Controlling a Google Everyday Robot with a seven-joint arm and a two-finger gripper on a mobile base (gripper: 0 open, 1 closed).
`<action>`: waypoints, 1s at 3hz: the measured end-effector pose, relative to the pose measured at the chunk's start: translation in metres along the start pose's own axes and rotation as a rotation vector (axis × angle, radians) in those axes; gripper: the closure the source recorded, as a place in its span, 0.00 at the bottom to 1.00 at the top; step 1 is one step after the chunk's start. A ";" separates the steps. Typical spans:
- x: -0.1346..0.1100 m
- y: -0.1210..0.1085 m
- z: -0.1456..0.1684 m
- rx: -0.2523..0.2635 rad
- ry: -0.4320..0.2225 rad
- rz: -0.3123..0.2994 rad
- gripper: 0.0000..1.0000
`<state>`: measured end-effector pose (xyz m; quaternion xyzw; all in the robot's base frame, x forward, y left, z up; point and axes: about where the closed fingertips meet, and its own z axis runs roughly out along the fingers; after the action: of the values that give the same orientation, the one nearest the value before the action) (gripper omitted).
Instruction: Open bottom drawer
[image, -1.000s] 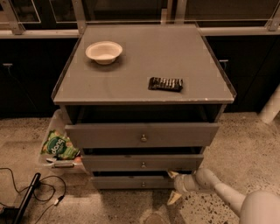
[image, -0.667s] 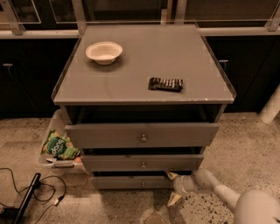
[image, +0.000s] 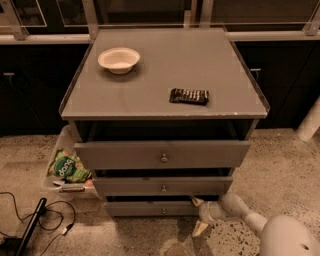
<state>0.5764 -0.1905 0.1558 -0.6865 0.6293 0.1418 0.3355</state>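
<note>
The jaws stand spread wide, one pale finger (image: 195, 201) angled up toward the right end of the bottom drawer (image: 145, 208) and the other pointing down at the speckled floor (image: 280, 170). Nothing is clamped between them, and whether the upper tip actually touches the drawer front cannot be told. The gripper (image: 198, 215) sits low, just off the lower right corner of the cabinet, on a pale arm (image: 242, 214) that reaches in from the bottom right. The bottom drawer is the lowest and slimmest of the three grey fronts, close above the floor, with its small round knob (image: 163, 210) at the centre, well left of the gripper. Above it lies the middle drawer (image: 162, 186), then the widest top drawer (image: 162, 154), each with a dark gap over its front. On the grey cabinet top (image: 150, 90) a white bowl (image: 118, 59) rests toward the back left and a dark flat packet (image: 189, 96) lies near the front right, well apart from it. To the left of the cabinet, on the floor, a green snack bag (image: 66, 167) lies in a pale bin (image: 61, 142), and black cables (image: 30, 220) trail nearby.
</note>
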 end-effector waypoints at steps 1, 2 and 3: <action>0.000 0.000 0.000 0.000 0.000 0.000 0.19; 0.000 0.000 0.000 0.000 0.000 0.000 0.42; -0.006 0.003 -0.002 -0.004 -0.019 0.002 0.65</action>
<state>0.5724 -0.1871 0.1600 -0.6852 0.6263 0.1499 0.3402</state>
